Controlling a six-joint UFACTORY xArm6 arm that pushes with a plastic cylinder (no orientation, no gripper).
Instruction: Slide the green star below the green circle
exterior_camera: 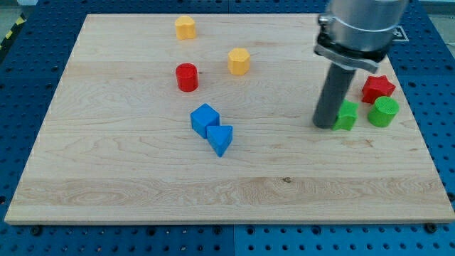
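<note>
Board: a pale wooden table top (142, 178) with visible grain, lying on a blue perforated base (14, 107). A black-and-white marker tag (398, 33) sat at the board's top right corner, partly hidden by the arm.

My tip (326, 126) stood at the view's right, pressed against the left side of the green star (347, 116), which it partly hid. No pincer on my arm — only the dark rod under a silver collar, so there was nothing to spread or close.

Green star: just left of the green circle (384, 112), a narrow gap between them, roughly level with it rather than below.

Red star (377, 88): directly above the green circle, touching or nearly so — I could not tell which.

Blue cube (205, 119) and blue triangular block (221, 139): touching, centre-left.

Red cylinder (187, 77): above the blue pair.

Yellow blocks: one (239, 61) near the middle top, another (185, 28) by the top edge.
</note>
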